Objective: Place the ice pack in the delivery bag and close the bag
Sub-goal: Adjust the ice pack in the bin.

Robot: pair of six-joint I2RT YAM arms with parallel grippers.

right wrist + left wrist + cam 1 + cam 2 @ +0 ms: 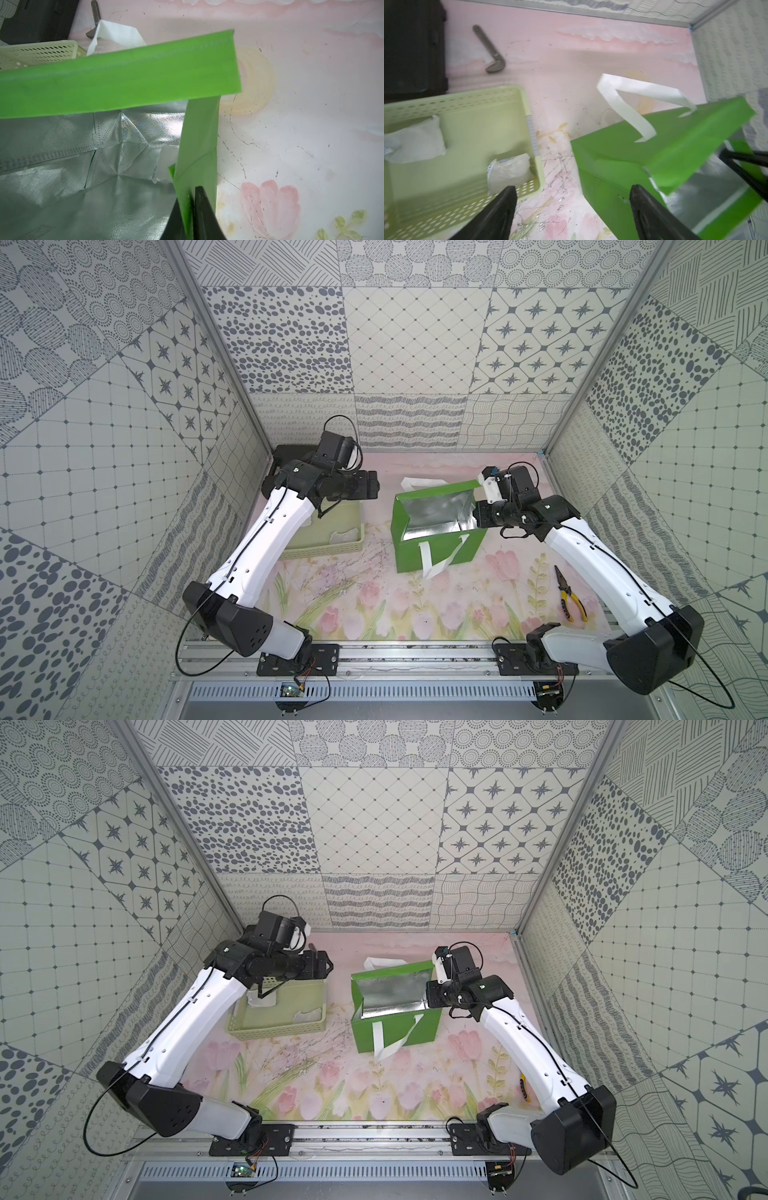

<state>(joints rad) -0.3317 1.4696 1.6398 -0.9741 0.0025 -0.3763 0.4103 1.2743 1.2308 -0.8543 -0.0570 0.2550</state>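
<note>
While the bright green boxy fabric delivery bag [409,551] with silver foil lining is stood toward the table's far edge, right of the middle, its end wall is pinched between the closed jaws of the right gripper [190,193], so the mouth is held wide. A small whitish crinkly ice pack [167,160] is seen inside, against that same end wall and half hidden by it, so its long axis cannot be judged. The left gripper [573,187] is spread wide and empty over the bare table between the bag and a pale green perforated plastic basket [456,101]. Two more whitish pouches are seen in the basket. The closer one [508,172] is tucked in the corner nearest the bag, just beside the left gripper. For that one, the left arm is judged the nearer.
</note>
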